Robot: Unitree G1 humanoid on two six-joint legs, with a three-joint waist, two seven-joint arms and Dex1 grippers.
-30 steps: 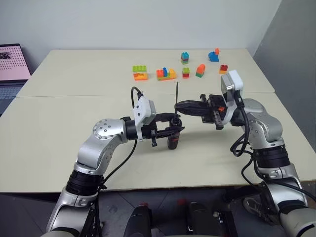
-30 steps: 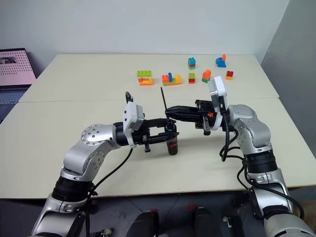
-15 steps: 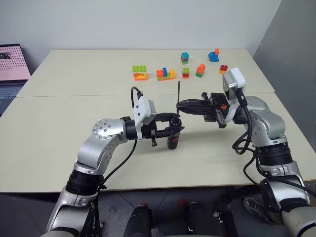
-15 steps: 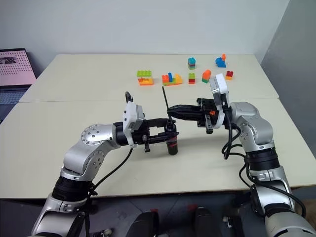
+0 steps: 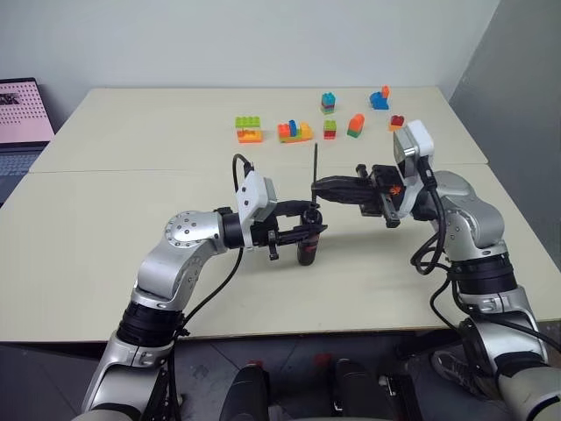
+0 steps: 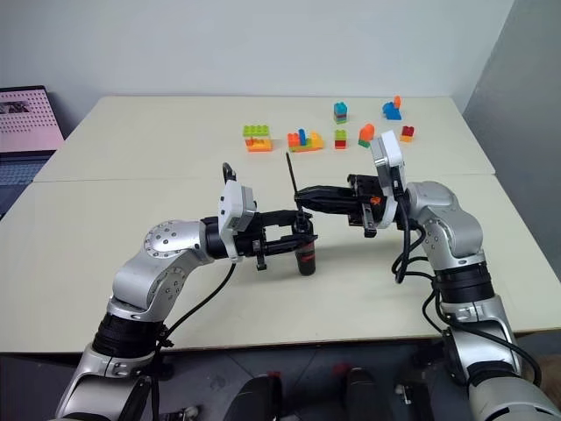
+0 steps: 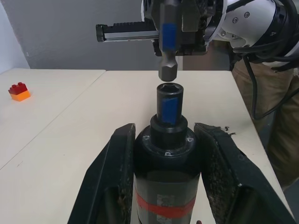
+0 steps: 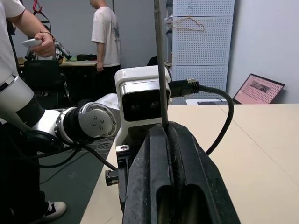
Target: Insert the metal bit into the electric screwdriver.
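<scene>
My left gripper (image 5: 308, 231) is shut on the electric screwdriver (image 5: 307, 251), a black cylinder with a red band. It holds the tool upright over the table, open socket facing up. In the left wrist view the fingers (image 7: 120, 154) clamp the screwdriver (image 7: 167, 140) on both sides. My right gripper (image 5: 319, 188) reaches in from the right and is shut on the metal bit (image 5: 316, 165), a thin dark rod standing upright. The bit's thick lower end (image 7: 167, 69) hangs just above the socket, with a small gap. In the right wrist view the bit (image 8: 160, 60) rises from the closed fingertips.
Several colourful toy bricks (image 5: 294, 131) lie along the far side of the beige table (image 5: 105, 228). A laptop (image 5: 22, 110) sits off the table's left edge. People (image 8: 106, 32) stand in the room behind, seen in the right wrist view.
</scene>
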